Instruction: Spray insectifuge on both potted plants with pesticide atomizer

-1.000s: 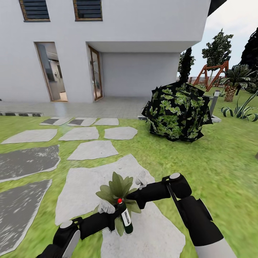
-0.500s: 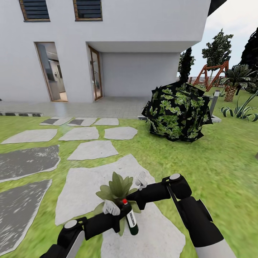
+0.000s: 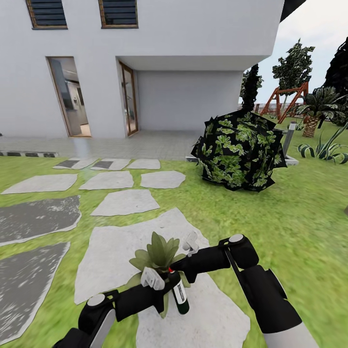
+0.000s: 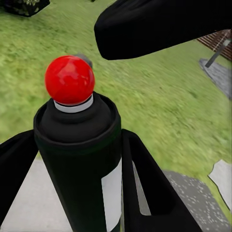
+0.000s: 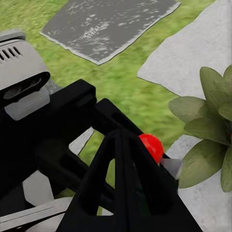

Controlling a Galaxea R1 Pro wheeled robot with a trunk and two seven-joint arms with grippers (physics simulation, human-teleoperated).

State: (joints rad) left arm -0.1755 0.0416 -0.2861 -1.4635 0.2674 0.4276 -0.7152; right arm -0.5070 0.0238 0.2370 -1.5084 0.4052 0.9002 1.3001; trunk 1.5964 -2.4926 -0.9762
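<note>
Your pesticide atomizer (image 4: 79, 169) has a smooth, matt black plastic-looking body with a flat white label, and its red tip (image 4: 69, 79) is glossy, catching a soft highlight. Your left gripper (image 3: 153, 286) fingers (image 4: 150, 188) look like dull black plastic. The potted plant (image 3: 157, 253) has smooth, matt leaves. The stepping stone (image 3: 108, 251) beneath looks pale, flat and faintly mottled, while the lawn (image 3: 290, 208) looks rough.
</note>
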